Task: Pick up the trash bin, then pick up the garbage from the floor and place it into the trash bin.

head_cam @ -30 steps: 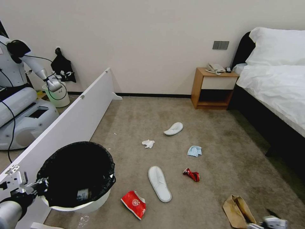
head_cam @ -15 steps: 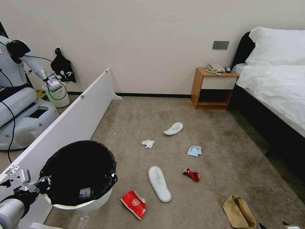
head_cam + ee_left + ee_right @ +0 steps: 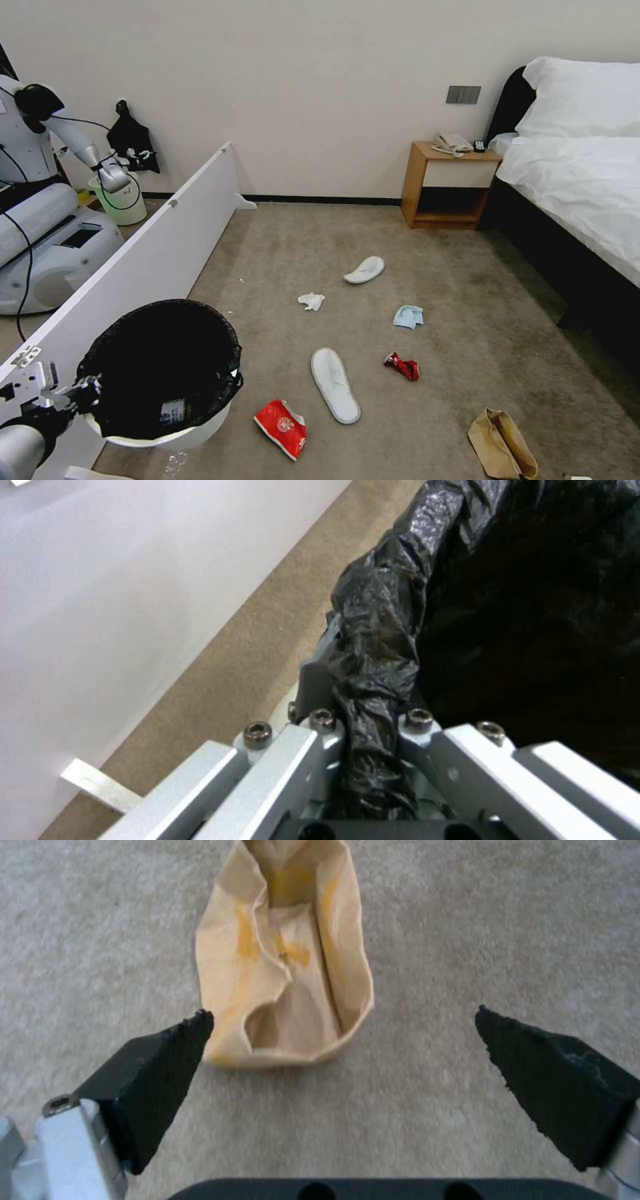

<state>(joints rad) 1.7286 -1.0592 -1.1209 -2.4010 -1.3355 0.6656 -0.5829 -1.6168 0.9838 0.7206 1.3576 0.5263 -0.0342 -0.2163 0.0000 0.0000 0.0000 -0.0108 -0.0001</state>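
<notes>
While clamped at its near rim by the left gripper [image 3: 83,392], held at lower left beside the white board [image 3: 153,257]: the trash bin [image 3: 163,373], its black liner bag [image 3: 373,645] bunched between the metal fingers [image 3: 313,750] in the left wrist view, jaws closed tight on rim and plastic. Inside the bin, something small and pale, too dim to name. Scattered on the carpet [image 3: 467,300]: red snack packet [image 3: 281,427] just right of the bin, one white slipper [image 3: 334,384] beside it, second slipper [image 3: 365,269] farther toward the nightstand [image 3: 448,185], white tissue [image 3: 311,301] between the two, light-blue mask [image 3: 407,316] and crushed red can [image 3: 401,366] to the right, well apart from the bin. Crumpled brown paper bag [image 3: 500,445] at lower right, lying open-mouthed. Above that bag [image 3: 287,960], the right gripper [image 3: 343,1060], black pads [image 3: 160,1065] spread wide and empty, one pad close beside the bag's edge, the other well clear over bare carpet.
</notes>
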